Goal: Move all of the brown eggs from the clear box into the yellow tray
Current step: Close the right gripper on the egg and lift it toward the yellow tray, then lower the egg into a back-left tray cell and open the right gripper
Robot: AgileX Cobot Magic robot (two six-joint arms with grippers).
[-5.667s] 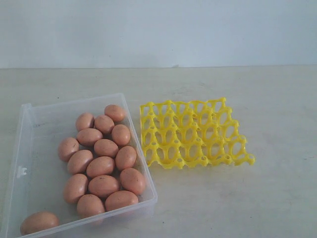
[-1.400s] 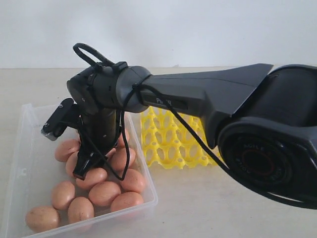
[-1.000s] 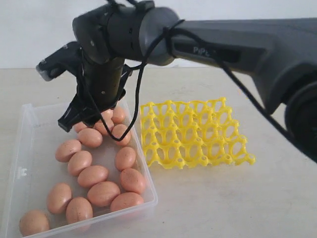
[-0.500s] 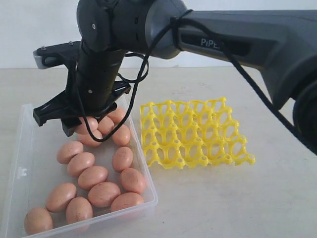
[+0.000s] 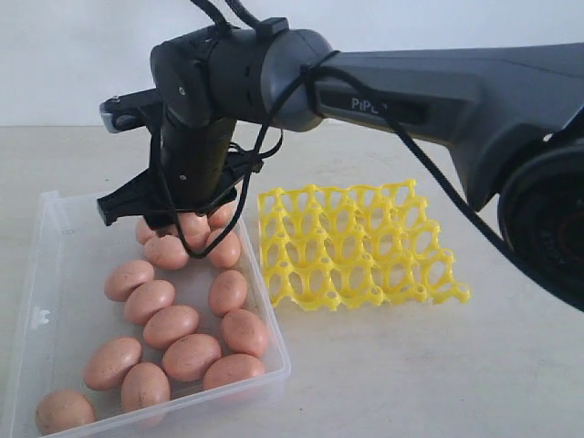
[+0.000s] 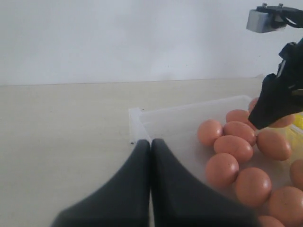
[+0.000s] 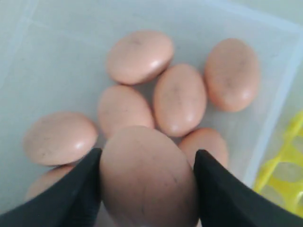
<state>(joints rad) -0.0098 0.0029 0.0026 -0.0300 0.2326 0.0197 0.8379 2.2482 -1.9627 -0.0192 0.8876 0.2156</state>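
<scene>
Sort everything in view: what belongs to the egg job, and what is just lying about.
Job: brown eggs, clear box, yellow tray, right hand gripping an egg.
Lying about: no stray objects visible; only the table and the shut left hand.

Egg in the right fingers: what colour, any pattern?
Egg: pinkish-brown, faintly speckled; clearest in right wrist view.

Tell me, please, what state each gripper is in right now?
Left gripper: shut, holding nothing.
Right gripper: shut on a brown egg, above the clear box.

Speckled brown eggs [image 5: 171, 326], clear box [image 5: 60, 274], yellow tray [image 5: 374, 294]
</scene>
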